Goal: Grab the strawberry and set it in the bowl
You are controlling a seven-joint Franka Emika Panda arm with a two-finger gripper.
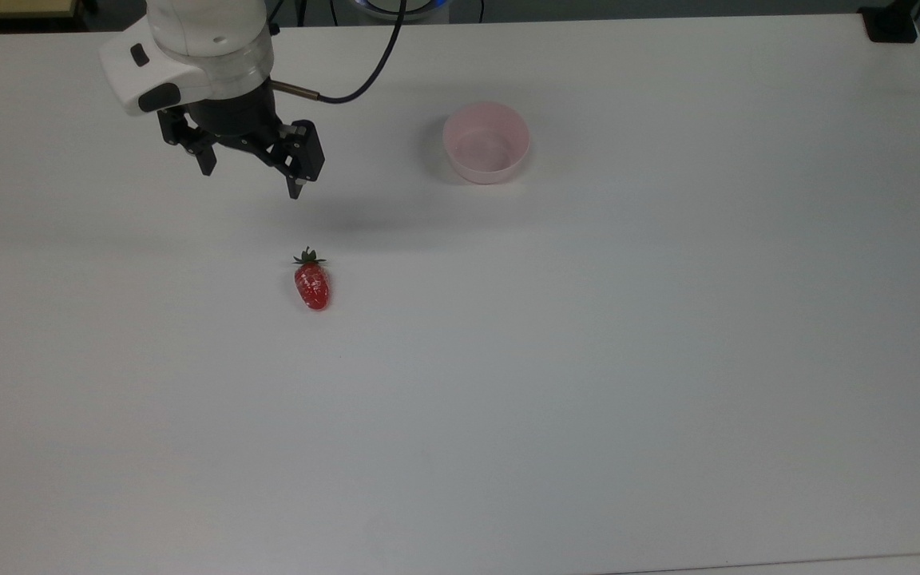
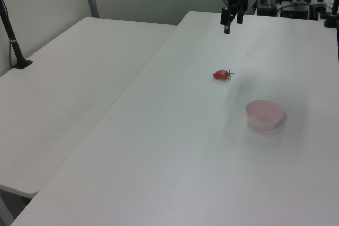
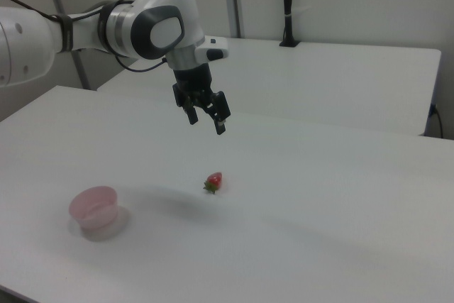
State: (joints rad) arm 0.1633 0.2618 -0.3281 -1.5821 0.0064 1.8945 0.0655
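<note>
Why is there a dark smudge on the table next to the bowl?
It is shadow: in the top view a soft grey patch lies left of the bowl below the pincer; in the right view it spreads between bowl and strawberry.

I see a glossy red strawberry (image 1: pixel 312 286) with a dark green cap, a pale pink bowl (image 1: pixel 485 142), my black hand (image 1: pixel 251 171) under a white arm, all above a plain white worktop (image 1: pixel 588 359).

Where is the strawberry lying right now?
In the top view, the strawberry lies on the white table, left of centre, below the open gripper and down-left of the pink bowl, touching neither.
</note>
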